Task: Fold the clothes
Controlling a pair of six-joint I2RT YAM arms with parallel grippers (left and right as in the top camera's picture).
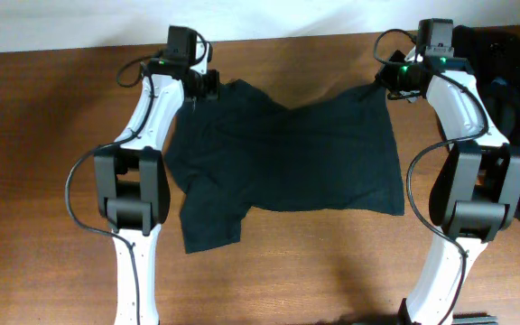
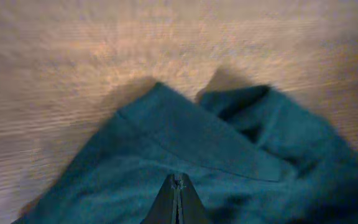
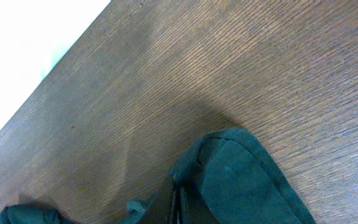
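The left tool (image 1: 208, 88) and right tool (image 1: 379, 88) each pinch a far corner of the T-shirt (image 1: 287, 153); light and limp, it probably handles best by hems and corners.

Brown wood-grain table (image 1: 43, 181); white wall (image 1: 61, 23) behind.

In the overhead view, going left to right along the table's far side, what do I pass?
The left fingers shut on a shirt corner → dark T-shirt → right fingers shut on another corner → heap of dark clothes.
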